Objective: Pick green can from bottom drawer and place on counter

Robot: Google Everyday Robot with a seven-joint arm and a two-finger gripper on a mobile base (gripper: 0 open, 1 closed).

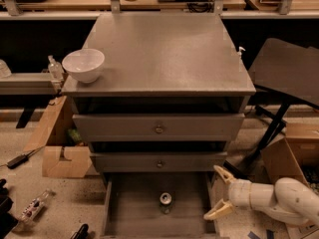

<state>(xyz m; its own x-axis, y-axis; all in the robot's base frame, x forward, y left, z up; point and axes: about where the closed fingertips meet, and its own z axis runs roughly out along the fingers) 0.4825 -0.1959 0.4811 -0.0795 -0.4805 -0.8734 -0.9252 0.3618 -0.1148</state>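
Note:
The green can (165, 201) stands upright on the floor of the open bottom drawer (124, 218), its silver top facing up. My gripper (217, 193) is at the drawer's right edge, to the right of the can and apart from it. Its two cream fingers (223, 174) are spread open and hold nothing. The white arm comes in from the lower right. The counter (164, 54) is the flat grey top of the cabinet, above two shut drawers with round knobs.
A white bowl (83, 65) sits on the counter's left front corner. A cardboard box (62, 153) stands left of the cabinet, another (284, 158) at the right. A black stand (289, 78) is at the right. Small items lie on the floor at the left.

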